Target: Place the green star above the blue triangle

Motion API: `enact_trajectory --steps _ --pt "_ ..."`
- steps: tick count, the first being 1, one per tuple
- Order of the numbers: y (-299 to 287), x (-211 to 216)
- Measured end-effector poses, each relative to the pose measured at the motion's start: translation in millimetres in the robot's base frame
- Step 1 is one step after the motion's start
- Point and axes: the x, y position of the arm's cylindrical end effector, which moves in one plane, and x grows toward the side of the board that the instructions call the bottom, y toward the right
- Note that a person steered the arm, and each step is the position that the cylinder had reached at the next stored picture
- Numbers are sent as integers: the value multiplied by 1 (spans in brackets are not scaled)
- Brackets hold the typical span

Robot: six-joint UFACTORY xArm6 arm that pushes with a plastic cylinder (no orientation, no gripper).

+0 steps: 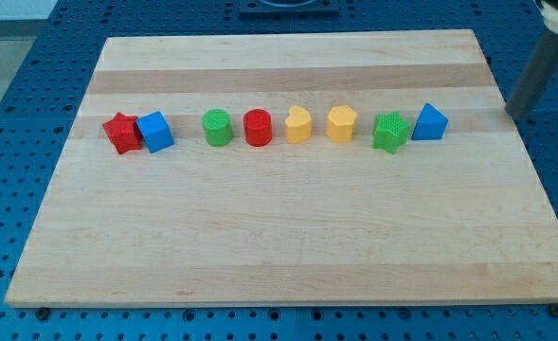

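1. The ridged green star [389, 132] sits on the pale wooden desk [288, 237], just left of the faceted blue triangle [430, 122], nearly touching.
2. My tip [512, 112] stands right of both, apart; no claw exists.

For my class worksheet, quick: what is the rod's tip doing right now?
My tip: touching nothing, at the wooden board's right edge, right of the blue triangle and green star.

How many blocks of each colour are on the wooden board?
Red: 2, the red star and the red cylinder
Blue: 2, the blue cube and the blue triangle
Green: 2, the green cylinder and the green star
Yellow: 2, the left yellow block and the right yellow block
Total: 8
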Motion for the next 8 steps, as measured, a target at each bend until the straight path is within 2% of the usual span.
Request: enact_trajectory --steps 1,2,3,4,6,7,8 --pt "-30 66" --pt "-97 89" --pt "-169 81" --pt "-185 42" --pt "-185 -29" --pt "-182 -47" --pt "-191 -45"
